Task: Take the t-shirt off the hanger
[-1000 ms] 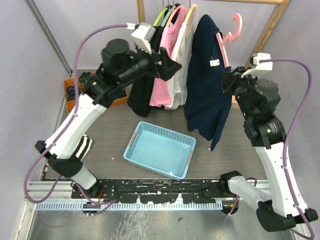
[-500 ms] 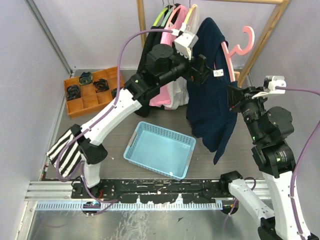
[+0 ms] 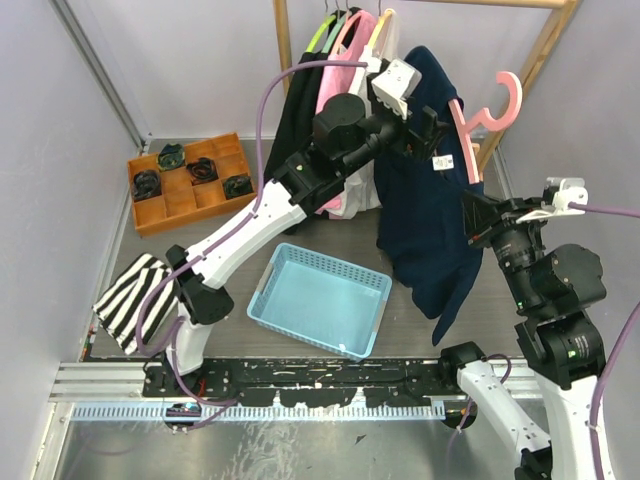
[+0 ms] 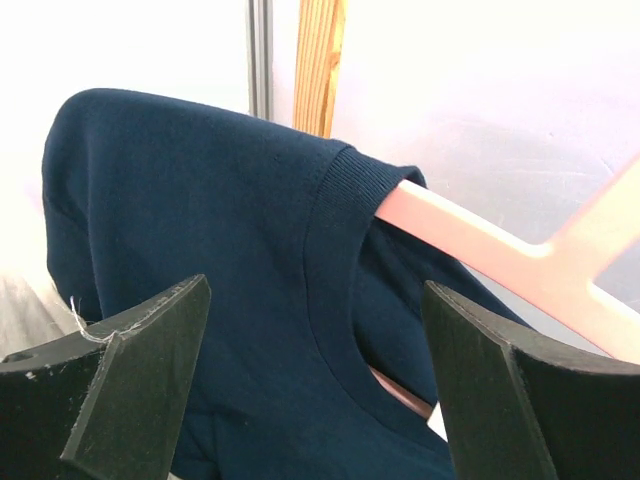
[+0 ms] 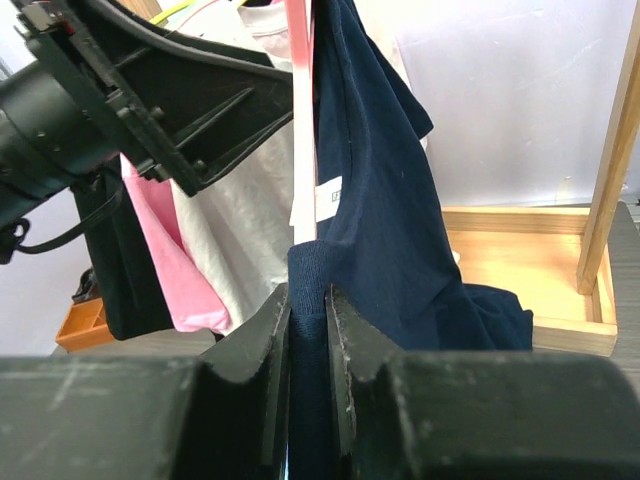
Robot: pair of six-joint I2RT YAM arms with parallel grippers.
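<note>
The left gripper (image 4: 315, 290) stands wide apart, with the collar of the navy t-shirt (image 4: 200, 200) between its fingers, draped on the pink hanger (image 4: 470, 240). The right gripper (image 5: 308, 295) is clamped on the shirt's fabric, just below the hanger's bare arm.

Robot lab, 2 arms (image 3: 250, 215) bolted to a metal rail (image 3: 100, 375) at the table's (image 3: 225, 338) near edge, plain lilac walls (image 3: 60, 170), wooden clothes rack (image 3: 545, 45), trailing purple cables (image 3: 262, 110).
</note>
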